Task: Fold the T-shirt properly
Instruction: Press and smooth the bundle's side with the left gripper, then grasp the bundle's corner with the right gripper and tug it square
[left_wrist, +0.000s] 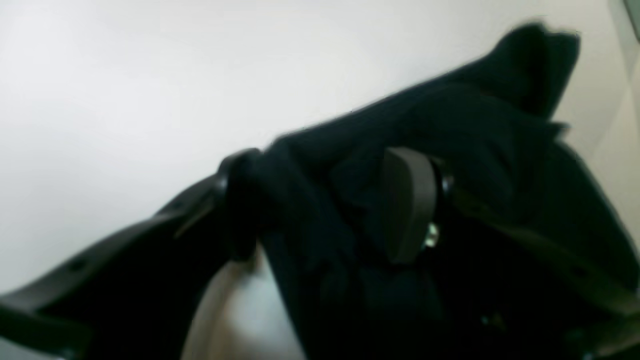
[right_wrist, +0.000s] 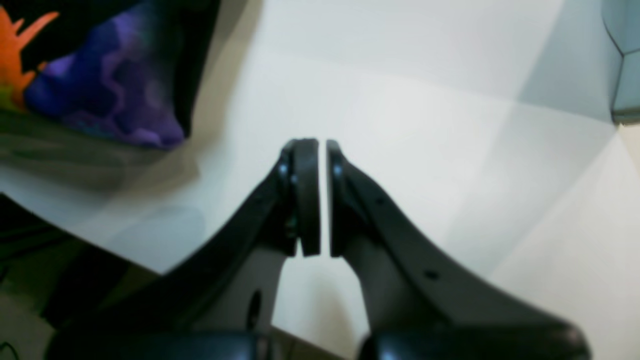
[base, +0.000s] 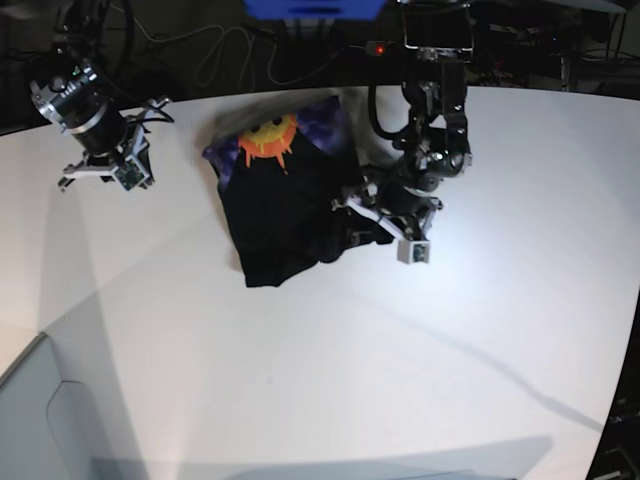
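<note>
The T-shirt (base: 285, 215) lies bunched on the white table, black, with its orange sun print (base: 268, 135) on purple at the far end. My left gripper (base: 362, 213) is at the shirt's right edge. In the left wrist view its jaws (left_wrist: 320, 200) stand wide apart, open, with a blurred wad of black cloth (left_wrist: 450, 130) lying between and over the fingers (left_wrist: 407, 205). My right gripper (base: 100, 172) hovers over bare table left of the shirt. Its pads (right_wrist: 322, 150) are shut with nothing between them. The purple print (right_wrist: 110, 85) shows at that view's upper left.
A blue object (base: 315, 8) and cables (base: 225, 50) sit behind the table's far edge. A grey panel (base: 50, 420) lies at the front left corner. White tabletop (base: 400, 360) spreads in front of the shirt.
</note>
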